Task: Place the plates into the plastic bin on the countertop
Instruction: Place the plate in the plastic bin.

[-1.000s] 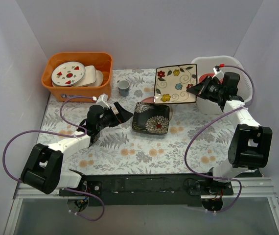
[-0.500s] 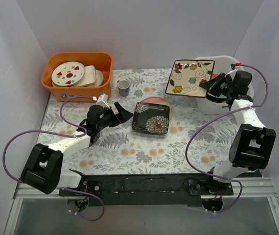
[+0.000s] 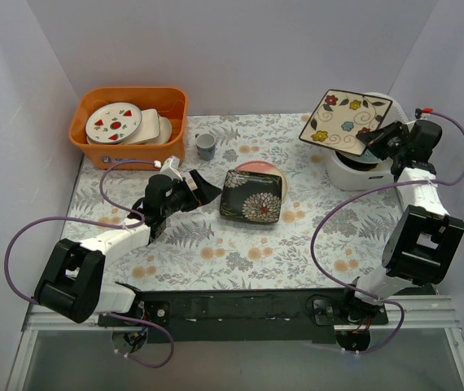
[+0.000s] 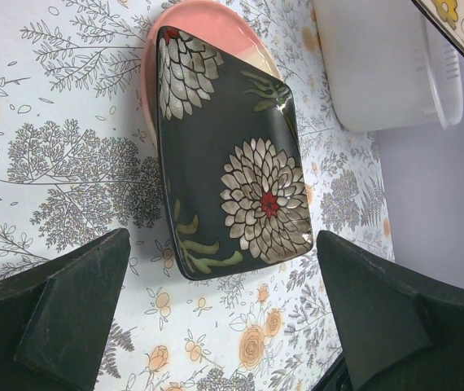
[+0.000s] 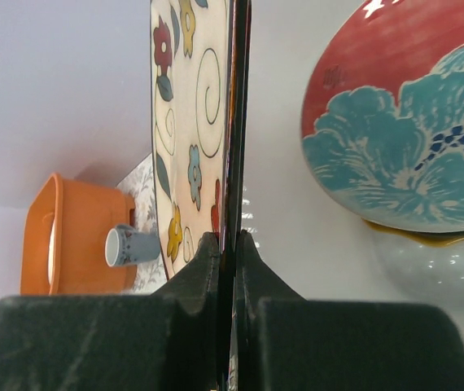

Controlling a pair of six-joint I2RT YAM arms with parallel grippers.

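Observation:
My right gripper [image 3: 378, 135] is shut on the edge of the cream square floral plate [image 3: 346, 121] and holds it in the air over the white plastic bin [image 3: 348, 173] at the far right. In the right wrist view the plate [image 5: 191, 122] stands edge-on between my fingers, with the red-and-teal round plate [image 5: 403, 122] lying in the bin on something yellow. The black square chrysanthemum plate [image 3: 252, 196] lies on the pink round plate [image 3: 256, 168] mid-table; it also shows in the left wrist view [image 4: 232, 163]. My left gripper [image 3: 202, 189] is open, just left of it.
An orange bin [image 3: 126, 147] at the back left holds white round plates with red and green marks [image 3: 114, 122]. A small blue-and-white cup [image 3: 206, 146] stands beside it. Grey walls close in the back and both sides of the fern-printed countertop [image 3: 216, 252].
My right gripper has carried the cream floral plate to the right, from just left of to over the white bin. The left arm has not moved.

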